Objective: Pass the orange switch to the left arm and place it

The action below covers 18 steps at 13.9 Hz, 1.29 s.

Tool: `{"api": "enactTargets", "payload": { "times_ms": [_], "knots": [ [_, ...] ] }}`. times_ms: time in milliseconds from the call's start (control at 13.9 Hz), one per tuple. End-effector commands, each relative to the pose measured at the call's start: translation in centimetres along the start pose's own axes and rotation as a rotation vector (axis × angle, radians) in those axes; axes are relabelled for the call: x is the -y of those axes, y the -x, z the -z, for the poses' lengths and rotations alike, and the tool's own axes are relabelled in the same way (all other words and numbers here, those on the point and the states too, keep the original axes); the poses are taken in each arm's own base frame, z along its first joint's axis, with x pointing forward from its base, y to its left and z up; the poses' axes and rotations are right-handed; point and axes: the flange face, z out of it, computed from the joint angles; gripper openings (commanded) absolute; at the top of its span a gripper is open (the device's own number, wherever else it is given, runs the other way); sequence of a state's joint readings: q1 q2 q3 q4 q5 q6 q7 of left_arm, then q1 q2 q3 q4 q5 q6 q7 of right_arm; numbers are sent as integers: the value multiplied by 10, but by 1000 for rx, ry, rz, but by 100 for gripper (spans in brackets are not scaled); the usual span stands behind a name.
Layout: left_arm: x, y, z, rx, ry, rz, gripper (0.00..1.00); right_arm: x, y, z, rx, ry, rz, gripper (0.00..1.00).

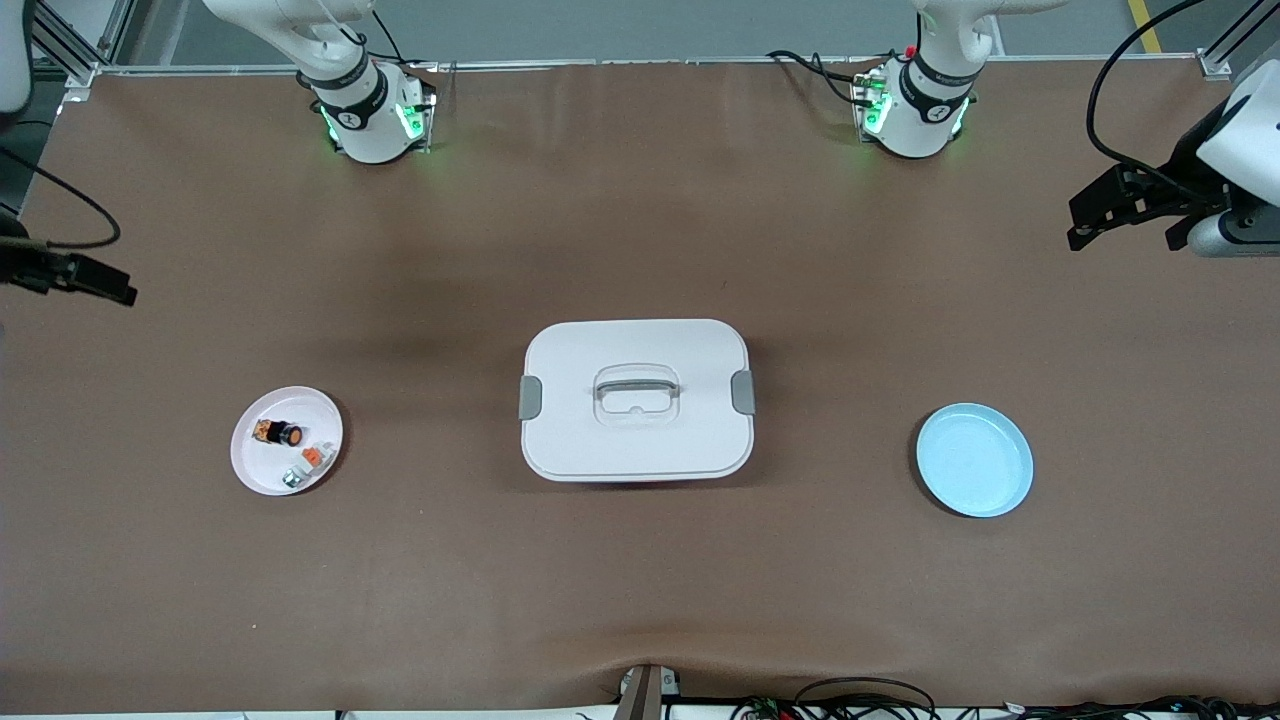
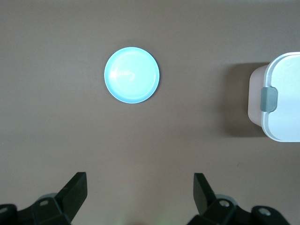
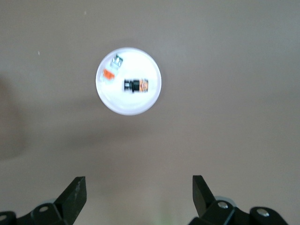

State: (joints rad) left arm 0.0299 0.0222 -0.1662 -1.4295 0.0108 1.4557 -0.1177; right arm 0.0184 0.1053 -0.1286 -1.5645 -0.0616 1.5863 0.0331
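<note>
The orange switch (image 1: 279,433) lies on its side on a small white plate (image 1: 300,405) toward the right arm's end of the table; the right wrist view shows the switch (image 3: 136,86) from above. The white box (image 1: 636,400), lid clipped on, stands mid-table between the two plates. My right gripper (image 1: 120,290) hangs open over the table edge at its own end, well above the white plate, its jaws (image 3: 139,190) wide apart and empty. Over the table's other end, my left gripper (image 1: 1078,222) is open too, empty in its wrist view (image 2: 139,187).
A white-and-orange connector (image 1: 315,456) and a small silver piece (image 1: 293,478) share the white plate. A light blue plate (image 1: 974,459) lies bare toward the left arm's end, also in the left wrist view (image 2: 131,75), with the box's end (image 2: 281,93) beside it.
</note>
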Motion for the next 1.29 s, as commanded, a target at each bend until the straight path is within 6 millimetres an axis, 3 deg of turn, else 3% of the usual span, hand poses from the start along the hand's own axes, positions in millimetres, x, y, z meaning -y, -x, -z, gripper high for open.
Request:
{"api": "enactTargets", "payload": {
  "times_ms": [0, 216, 575, 1222],
  "knots": [
    [0, 1, 3, -1, 21, -15, 100, -3, -16, -22, -25, 0, 0, 100],
    [-2, 0, 0, 5, 55, -15, 100, -12, -26, -59, -29, -17, -27, 100],
    [-2, 0, 0, 4, 43, -9, 100, -34, -29, -138, -52, -116, -110, 100],
    [-7, -1, -1, 8, 43, -6, 100, -26, -60, -241, -18, -152, -121, 100]
  ]
}}
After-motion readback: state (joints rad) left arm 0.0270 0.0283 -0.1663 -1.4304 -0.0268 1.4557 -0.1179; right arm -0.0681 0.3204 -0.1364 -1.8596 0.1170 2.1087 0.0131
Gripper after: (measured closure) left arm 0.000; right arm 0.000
